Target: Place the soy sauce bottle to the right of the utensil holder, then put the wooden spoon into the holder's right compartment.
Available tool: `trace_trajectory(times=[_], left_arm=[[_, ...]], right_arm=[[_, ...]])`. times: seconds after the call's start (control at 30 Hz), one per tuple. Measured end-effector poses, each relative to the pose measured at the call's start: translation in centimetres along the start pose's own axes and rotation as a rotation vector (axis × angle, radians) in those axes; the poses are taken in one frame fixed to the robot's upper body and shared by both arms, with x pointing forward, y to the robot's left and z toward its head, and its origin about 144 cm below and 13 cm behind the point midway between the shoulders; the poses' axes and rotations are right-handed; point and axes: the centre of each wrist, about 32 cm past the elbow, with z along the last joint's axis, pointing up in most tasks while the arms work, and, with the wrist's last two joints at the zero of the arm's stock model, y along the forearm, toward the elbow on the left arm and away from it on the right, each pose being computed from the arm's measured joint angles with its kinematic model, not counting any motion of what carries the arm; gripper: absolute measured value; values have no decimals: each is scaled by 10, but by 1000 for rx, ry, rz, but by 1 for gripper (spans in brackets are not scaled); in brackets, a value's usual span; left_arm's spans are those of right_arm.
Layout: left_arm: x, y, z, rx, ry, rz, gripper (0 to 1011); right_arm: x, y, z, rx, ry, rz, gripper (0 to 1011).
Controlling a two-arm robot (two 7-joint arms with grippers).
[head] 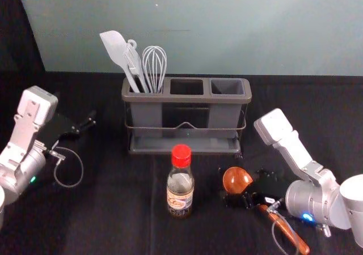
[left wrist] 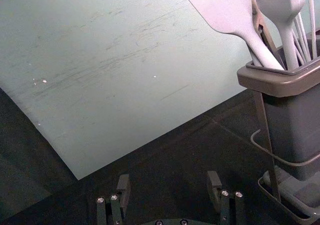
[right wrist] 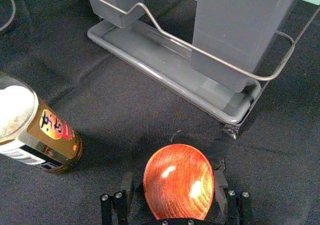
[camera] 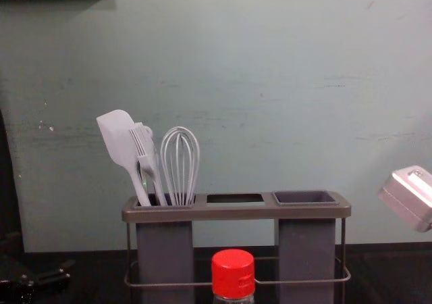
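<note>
Right gripper (head: 245, 189) open over spoon (head: 236, 179) (neck hidden); left gripper (head: 87, 124) open, left of holder (head: 187, 98).

bottle (camera: 233, 275) cut off below in chest view — spoon (head: 237, 179) partly hidden in head view

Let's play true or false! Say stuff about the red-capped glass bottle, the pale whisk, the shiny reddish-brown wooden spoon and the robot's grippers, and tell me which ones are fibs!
1. The red-capped glass bottle stands in front of the grey utensil holder. True.
2. The pale whisk is in the holder's right compartment. False: it is in the left one.
3. The shiny reddish-brown wooden spoon is outside the holder. True.
4. The left gripper is holding the bottle. False: it is open, left of the holder.
5. The right gripper is open at the spoon's bowl. True.
</note>
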Motion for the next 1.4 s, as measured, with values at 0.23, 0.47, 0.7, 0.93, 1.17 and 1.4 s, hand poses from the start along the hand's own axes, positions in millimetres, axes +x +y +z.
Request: trace_trajectory(times=[0.23,0.47,0.7,0.93,1.17,1.4], left_arm=[[0,0,0,0,0,0,1005],[0,0,0,0,0,0,1005],[0,0,0,0,0,0,1005],[0,0,0,0,0,0,1005],[0,0,0,0,0,0,1005],[0,0,0,0,0,0,1005]], right_arm=[[0,0,0,0,1,1,927],[0,0,0,0,1,0,836],[0,0,0,-1,1,1,836],[-6,-14,3,84,-15,-11,836],[-10,-44,13,260,-4,-26,836],[-14,-68,22,456,22,-40,836]])
